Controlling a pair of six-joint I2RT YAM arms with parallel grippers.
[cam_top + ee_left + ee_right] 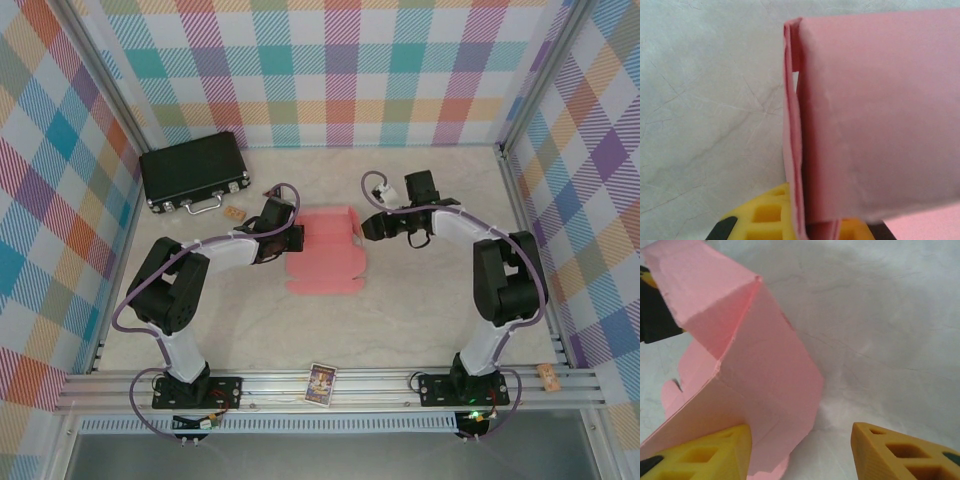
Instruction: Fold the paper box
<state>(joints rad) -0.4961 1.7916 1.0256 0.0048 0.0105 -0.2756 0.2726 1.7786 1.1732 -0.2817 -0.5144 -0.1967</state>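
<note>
The salmon-pink paper box (325,250) lies partly folded at the middle of the table, with its far walls raised and a flat panel toward the near side. My left gripper (290,238) is at its left side. In the left wrist view, that gripper (810,231) is shut on the box's doubled side wall (792,150), pinched between the yellow fingers (765,215). My right gripper (372,228) sits at the box's right edge. In the right wrist view, it (800,452) stands open, and a pink flap (770,390) leans by one finger (705,455), ungripped.
A black hard case (193,172) with metal latches lies at the back left, with a small tan piece (235,213) just in front of it. A playing card (321,383) rests on the front rail and a cork (548,376) at the right. Plaid walls enclose the table.
</note>
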